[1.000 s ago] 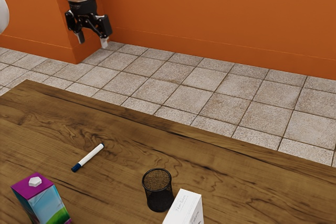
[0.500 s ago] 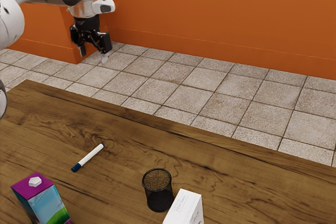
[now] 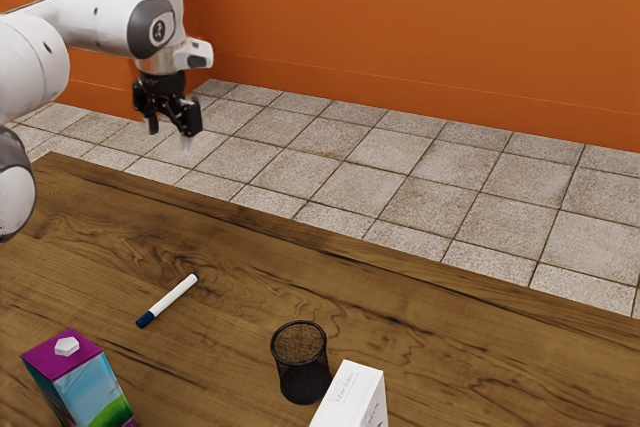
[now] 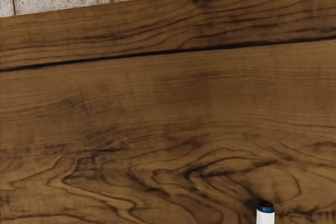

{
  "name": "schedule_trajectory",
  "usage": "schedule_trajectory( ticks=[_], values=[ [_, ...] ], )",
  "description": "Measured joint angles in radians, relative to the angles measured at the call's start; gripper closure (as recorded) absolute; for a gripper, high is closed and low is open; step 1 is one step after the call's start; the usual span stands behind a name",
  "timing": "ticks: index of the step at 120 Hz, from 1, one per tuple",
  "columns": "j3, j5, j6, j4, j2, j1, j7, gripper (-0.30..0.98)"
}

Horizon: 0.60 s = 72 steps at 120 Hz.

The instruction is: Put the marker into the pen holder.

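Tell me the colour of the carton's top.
The carton's top is purple, clearest in the exterior view.

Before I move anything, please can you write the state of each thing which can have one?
Claw: open, holding nothing, above the marker's level.
Marker: lying on the table, outside the holder.
Holder: upright, empty.
Carton: upright, cap on.
Box: no open flap seen; partly out of view.

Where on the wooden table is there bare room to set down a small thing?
Bare wood of the table lies between the marker and the far edge, and from the pen holder toward the exterior view's right. Crowded: where pen holder and white box stand close.
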Motion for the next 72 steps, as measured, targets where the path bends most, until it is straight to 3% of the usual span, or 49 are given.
schedule_trajectory(
  ticks=[23,43,72],
  values=[
    [-0.004,-0.062,0.109,-0.001,0.124,0.084,0.054,0.02],
    [-0.007,-0.129,0.168,-0.035,0.169,0.088,0.092,0.02],
    [0.004,-0.157,0.232,-0.327,0.014,0.051,0.13,0.02]
  ],
)
